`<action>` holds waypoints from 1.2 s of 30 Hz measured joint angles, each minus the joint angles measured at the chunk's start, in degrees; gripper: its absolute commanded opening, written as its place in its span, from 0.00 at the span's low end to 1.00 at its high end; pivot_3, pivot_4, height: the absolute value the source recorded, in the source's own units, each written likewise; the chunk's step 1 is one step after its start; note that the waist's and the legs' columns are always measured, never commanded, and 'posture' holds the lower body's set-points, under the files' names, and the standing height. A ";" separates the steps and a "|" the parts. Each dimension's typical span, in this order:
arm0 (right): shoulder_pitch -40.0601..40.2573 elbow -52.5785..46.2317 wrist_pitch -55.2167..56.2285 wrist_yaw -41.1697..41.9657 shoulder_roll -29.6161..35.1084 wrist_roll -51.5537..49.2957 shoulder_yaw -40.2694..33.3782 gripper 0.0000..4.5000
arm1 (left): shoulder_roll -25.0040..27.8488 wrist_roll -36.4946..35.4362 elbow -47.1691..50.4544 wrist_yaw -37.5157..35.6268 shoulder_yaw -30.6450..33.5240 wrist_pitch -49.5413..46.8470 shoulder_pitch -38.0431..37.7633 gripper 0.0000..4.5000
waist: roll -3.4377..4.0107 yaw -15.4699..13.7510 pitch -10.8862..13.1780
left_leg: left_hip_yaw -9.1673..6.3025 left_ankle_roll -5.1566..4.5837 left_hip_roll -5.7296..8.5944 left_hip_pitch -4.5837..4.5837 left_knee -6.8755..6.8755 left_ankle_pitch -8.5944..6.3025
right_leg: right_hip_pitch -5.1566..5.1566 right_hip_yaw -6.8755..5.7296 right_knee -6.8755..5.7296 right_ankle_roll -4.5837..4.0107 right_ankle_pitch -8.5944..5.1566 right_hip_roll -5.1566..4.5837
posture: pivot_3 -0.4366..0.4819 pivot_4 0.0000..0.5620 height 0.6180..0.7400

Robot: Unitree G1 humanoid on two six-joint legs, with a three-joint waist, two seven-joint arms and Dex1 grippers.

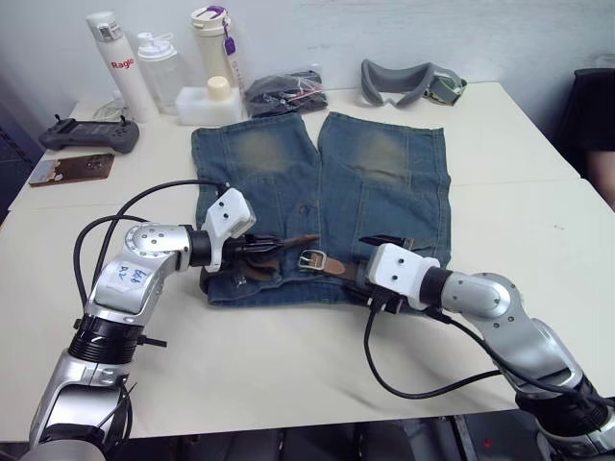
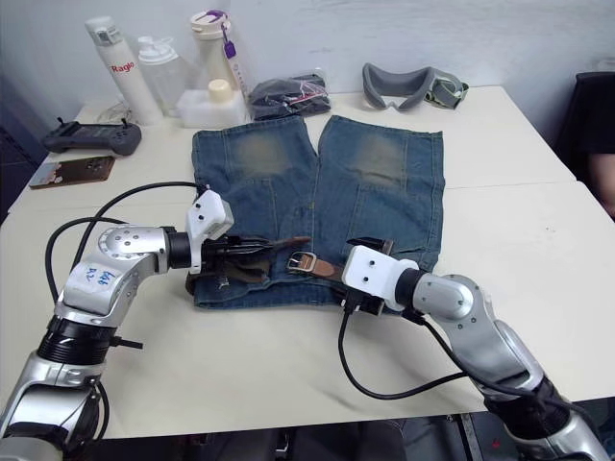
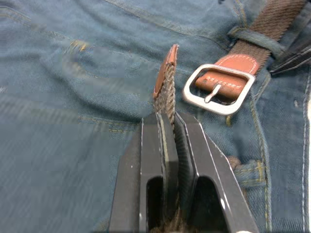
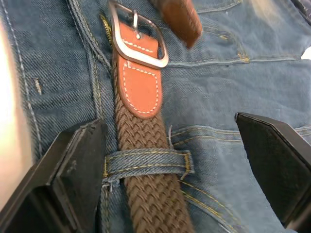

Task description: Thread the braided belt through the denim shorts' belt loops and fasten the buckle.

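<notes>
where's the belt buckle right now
The buckle lies flat on the waistband of the shorts, near their middle, between the two grippers. The left gripper holds the belt tip just beside it.

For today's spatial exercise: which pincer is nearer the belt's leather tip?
Left. The left pincer is shut on the braided belt just behind its leather tip; the right pincer is open, straddling a belt loop beyond the buckle.
</notes>
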State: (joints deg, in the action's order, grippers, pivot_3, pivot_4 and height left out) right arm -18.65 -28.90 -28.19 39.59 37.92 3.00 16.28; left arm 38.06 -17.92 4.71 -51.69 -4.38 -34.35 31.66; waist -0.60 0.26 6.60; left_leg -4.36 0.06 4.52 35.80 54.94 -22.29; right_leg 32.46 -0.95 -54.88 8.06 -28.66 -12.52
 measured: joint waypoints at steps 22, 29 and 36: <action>-3.34 3.72 -1.88 1.63 -5.06 -0.70 2.06 0.99 | 0.67 -0.17 3.23 1.00 1.21 -2.40 -2.46 0.00 | -0.12 0.13 -0.08 | -0.01 0.01 0.01 -0.16 0.00 0.00 | -0.02 0.05 -0.21 0.00 0.00 0.01 | 0.48 0.27 0.07; -3.36 4.38 -1.82 2.39 -5.69 -0.82 3.76 0.38 | 0.63 -0.17 3.45 1.38 1.23 -2.40 -2.82 0.00 | -0.16 0.17 -0.12 | 0.00 0.02 0.01 -0.24 -0.01 0.00 | -0.04 0.06 -0.25 0.00 0.00 0.00 | 0.48 0.27 0.07; -1.67 3.93 -11.89 0.48 -11.80 -7.44 -2.33 0.00 | -1.85 -2.48 3.45 3.85 4.36 -4.47 -3.51 0.00 | -0.27 0.09 -0.23 | -0.05 0.02 0.06 -0.35 -0.01 0.00 | -0.07 0.13 -0.42 -0.01 0.00 0.01 | 0.48 0.27 0.07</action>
State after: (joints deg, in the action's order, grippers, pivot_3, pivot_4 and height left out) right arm -20.33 -24.97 -40.08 40.07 26.13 -4.44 13.95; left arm 36.21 -20.40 8.15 -47.84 -0.02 -38.82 28.15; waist -0.88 0.35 6.36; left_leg -4.41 0.09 4.57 35.45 54.93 -22.30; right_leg 32.39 -0.81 -55.30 8.06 -28.66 -12.51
